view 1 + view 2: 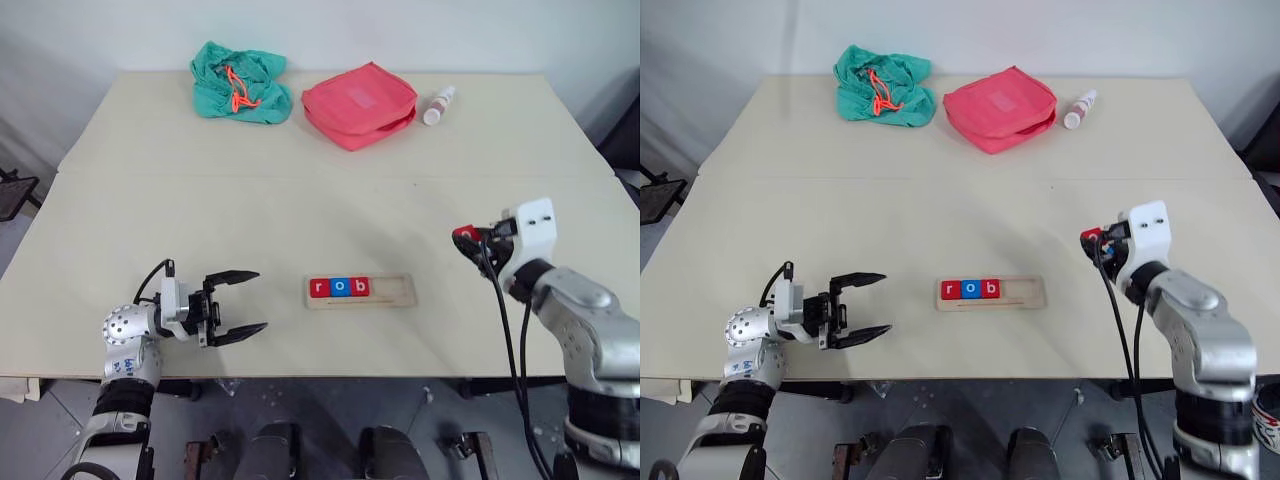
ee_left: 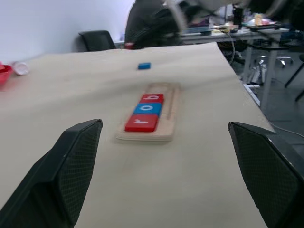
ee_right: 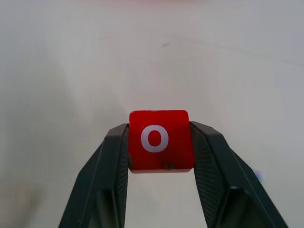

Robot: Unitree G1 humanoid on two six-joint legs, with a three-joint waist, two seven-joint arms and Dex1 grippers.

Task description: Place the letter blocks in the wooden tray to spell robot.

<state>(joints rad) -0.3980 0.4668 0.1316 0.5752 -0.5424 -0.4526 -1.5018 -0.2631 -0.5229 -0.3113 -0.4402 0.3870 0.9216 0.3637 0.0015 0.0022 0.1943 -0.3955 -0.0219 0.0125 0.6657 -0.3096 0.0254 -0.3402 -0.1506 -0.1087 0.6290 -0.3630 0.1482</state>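
The wooden tray (image 1: 395,292) lies near the table's front edge, in the middle. Its left half holds three letter blocks in a row: a red r (image 1: 319,288), a blue o (image 1: 340,287) and a red b (image 1: 360,287). The right half of the groove is bare. My right gripper (image 1: 467,238) hovers to the right of the tray, shut on a red o block (image 3: 159,140) pinched between its fingertips. My left gripper (image 1: 245,302) stands open just left of the tray, pointing at it, nothing between its fingers. A loose blue block (image 2: 144,65) lies on the table beyond the tray's far end.
At the back of the table lie a teal cloth bag (image 1: 240,82) with an orange cord, a pink zip pouch (image 1: 360,104) and a small white bottle (image 1: 438,105) on its side. The table's front edge runs just below the tray.
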